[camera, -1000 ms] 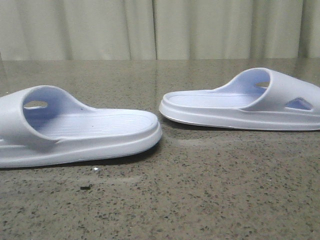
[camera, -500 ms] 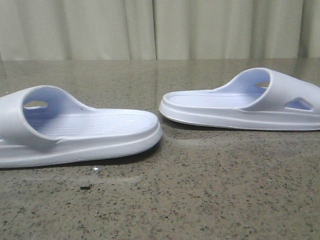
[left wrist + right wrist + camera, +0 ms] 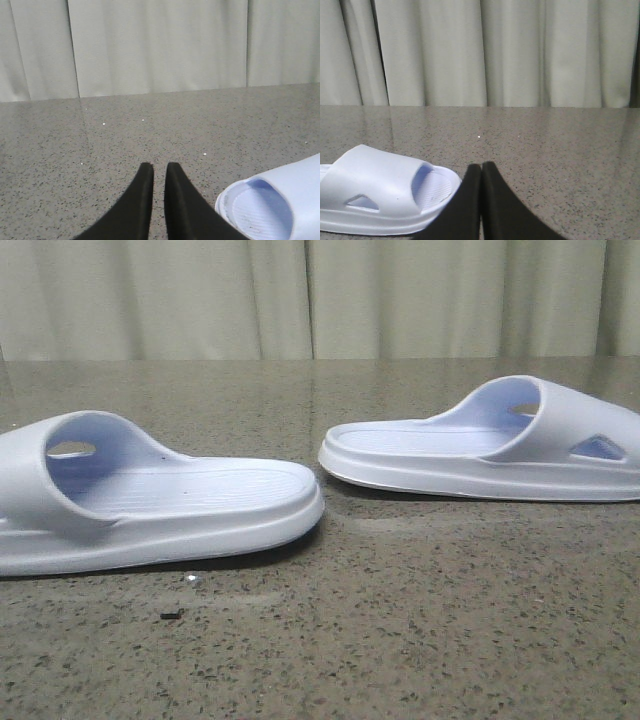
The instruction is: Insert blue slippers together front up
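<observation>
Two pale lavender-blue slippers lie flat, sole down, on the speckled stone table [image 3: 400, 640], a small gap between them. The left slipper [image 3: 160, 505] has its strap at the left edge. The right slipper [image 3: 490, 445] lies farther back with its strap and triangular cut-out at the right. The front view shows neither gripper. In the left wrist view my left gripper [image 3: 159, 165] is empty, its fingers nearly together, beside one end of the left slipper [image 3: 275, 205]. In the right wrist view my right gripper [image 3: 481, 165] is shut and empty, beside the strap end of the right slipper [image 3: 380, 195].
A pale pleated curtain [image 3: 320, 295] hangs behind the table's far edge. A small dark speck [image 3: 171, 615] and a white speck [image 3: 191, 580] lie on the table in front of the left slipper.
</observation>
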You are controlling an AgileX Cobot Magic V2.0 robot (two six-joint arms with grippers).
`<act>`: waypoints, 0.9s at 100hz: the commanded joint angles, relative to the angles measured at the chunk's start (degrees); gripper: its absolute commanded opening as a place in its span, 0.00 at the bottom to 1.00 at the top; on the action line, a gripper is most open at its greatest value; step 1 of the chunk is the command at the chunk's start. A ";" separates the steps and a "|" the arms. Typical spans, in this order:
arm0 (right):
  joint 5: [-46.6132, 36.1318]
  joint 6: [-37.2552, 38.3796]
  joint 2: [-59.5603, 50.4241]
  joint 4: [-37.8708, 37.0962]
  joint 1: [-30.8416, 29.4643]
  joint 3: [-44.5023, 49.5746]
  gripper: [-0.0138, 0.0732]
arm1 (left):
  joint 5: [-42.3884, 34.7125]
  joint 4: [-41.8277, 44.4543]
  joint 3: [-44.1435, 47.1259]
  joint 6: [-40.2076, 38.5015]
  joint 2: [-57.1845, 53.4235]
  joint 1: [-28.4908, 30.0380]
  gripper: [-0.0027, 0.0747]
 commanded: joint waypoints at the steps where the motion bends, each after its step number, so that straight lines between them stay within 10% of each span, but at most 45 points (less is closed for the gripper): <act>1: -4.94 0.15 -1.22 -0.61 -0.40 1.18 0.04 | -4.53 -0.38 0.41 -0.44 -1.68 -0.08 0.06; 43: -4.83 0.15 -1.22 -0.61 -0.40 1.18 0.04 | -4.75 -1.61 0.41 -0.44 -1.68 -0.08 0.06; 90: 5.69 0.15 1.17 10.81 -0.40 -11.68 0.04 | 0.23 -34.96 -7.07 -0.44 0.69 -0.08 0.05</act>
